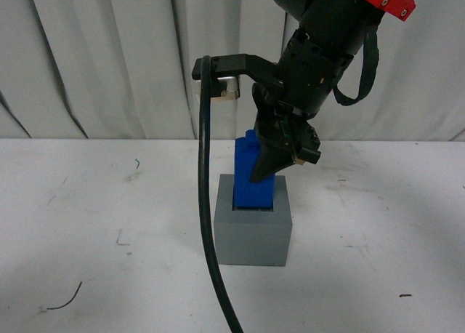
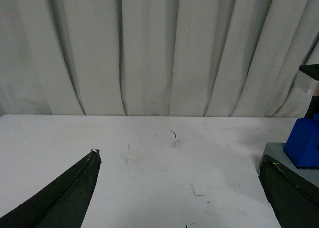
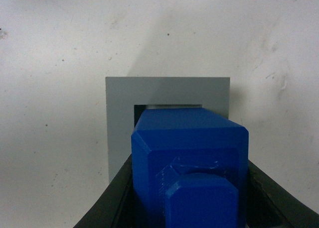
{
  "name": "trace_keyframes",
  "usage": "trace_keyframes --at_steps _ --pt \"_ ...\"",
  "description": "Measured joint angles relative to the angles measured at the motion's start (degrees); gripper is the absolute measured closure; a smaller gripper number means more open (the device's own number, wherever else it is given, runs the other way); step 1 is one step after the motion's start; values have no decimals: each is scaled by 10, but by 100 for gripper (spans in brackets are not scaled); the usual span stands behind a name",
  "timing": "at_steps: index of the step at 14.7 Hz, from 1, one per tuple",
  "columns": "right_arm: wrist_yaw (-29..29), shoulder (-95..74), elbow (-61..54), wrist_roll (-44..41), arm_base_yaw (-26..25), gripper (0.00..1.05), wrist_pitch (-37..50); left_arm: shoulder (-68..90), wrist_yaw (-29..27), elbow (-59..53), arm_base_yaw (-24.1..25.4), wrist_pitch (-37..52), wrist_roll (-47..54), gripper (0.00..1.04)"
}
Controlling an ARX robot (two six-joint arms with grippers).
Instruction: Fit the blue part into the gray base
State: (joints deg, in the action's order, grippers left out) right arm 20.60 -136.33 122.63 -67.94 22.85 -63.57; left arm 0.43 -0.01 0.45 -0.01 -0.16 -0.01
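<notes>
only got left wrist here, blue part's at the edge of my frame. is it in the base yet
observer: Partly. Front view shows the blue part with its lower end sunk into the base, most of it standing above.
operator: what's holding it
observer: The right gripper, shut on its upper half.
operator: sitting square in the hole?
observer: Right wrist view shows a thin strip of open recess beyond the part. I can't tell whether it's tilted.
</notes>
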Motion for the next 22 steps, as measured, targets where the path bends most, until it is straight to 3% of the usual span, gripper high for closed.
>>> trace_keyframes --at_steps 6,16,22 --pt "0 34 -62 12 -7 58 32 0 0 0 0 0 0 7" --pt "0 24 -46 38 10 58 27 0 0 0 0 0 0 7" --pt "7 -11 12 -26 -8 58 -14 0 0 0 0 0 0 7"
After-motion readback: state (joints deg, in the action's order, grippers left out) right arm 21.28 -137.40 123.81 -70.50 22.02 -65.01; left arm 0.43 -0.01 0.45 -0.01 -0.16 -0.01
